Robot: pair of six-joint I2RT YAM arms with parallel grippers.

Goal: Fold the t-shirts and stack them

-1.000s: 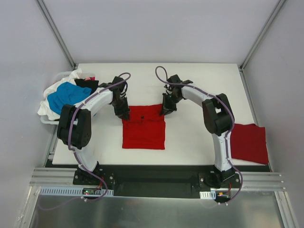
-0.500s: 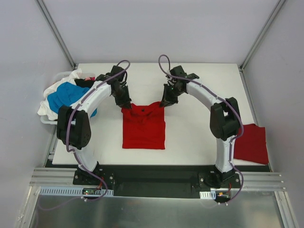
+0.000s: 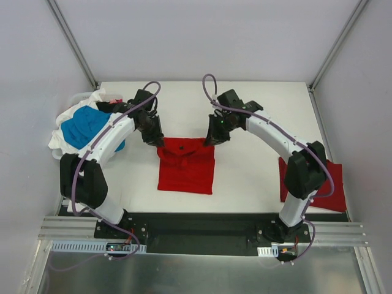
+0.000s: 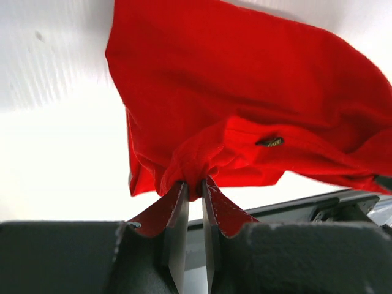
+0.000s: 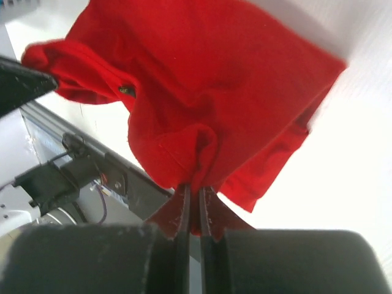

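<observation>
- Red t-shirt (image 3: 186,168): lying on bench (image 3: 257,177), far edge lifted.
- Left fingers (image 3: 157,139): clenched on its far-left corner.
- Right fingers (image 3: 210,138): clenched on its far-right corner.

Red t-shirt (image 3: 185,166), far edge raised

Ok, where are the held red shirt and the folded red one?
held red shirt (image 3: 185,173): top external view, its flat middle.
folded red shirt (image 3: 338,196): top external view, its right part.
</observation>
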